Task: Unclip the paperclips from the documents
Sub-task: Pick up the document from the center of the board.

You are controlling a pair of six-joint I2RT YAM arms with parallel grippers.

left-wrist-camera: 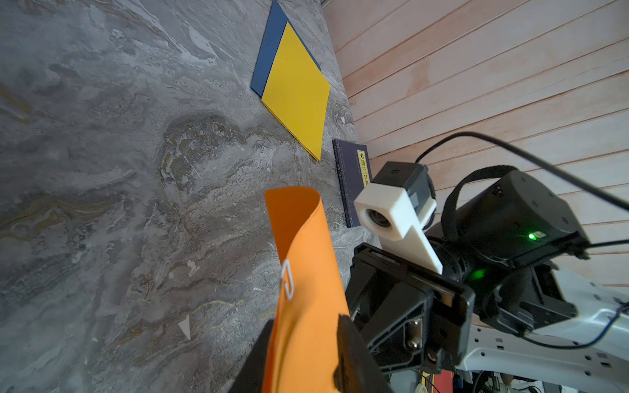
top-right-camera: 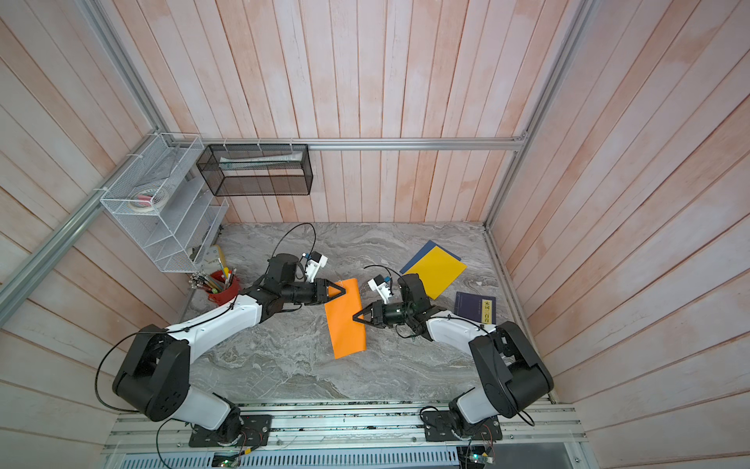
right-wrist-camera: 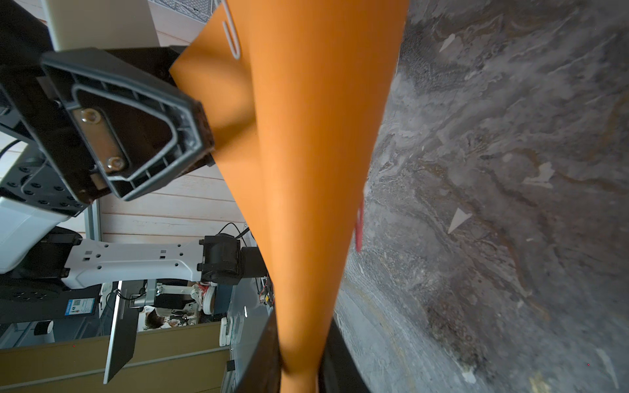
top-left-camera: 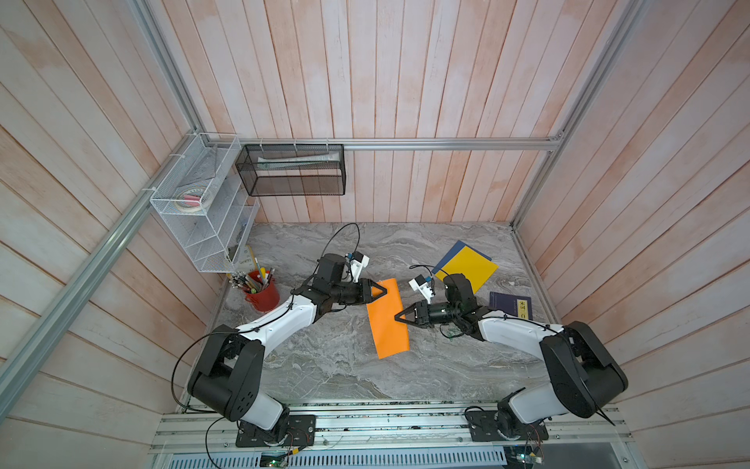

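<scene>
the orange sheet is held up off the table near its middle, between the two arms, bowed along its length. the right gripper is clamped on one long edge: in the right wrist view its fingers pinch the paper tight between them. the left gripper is at the far corner of the same sheet; in the left wrist view the paper runs between its fingers, but whether they press it cannot be told. a silvery clip sits on the sheet's edge just ahead of the left fingers, and shows again in the right wrist view beside that corner. a pink clip sits on the opposite long edge, seen edge-on and partly hidden. the yellow sheet lies flat on the blue sheet at the far right of the table, well apart from the grippers. a book lies just beside them, nearer the right arm.
</scene>
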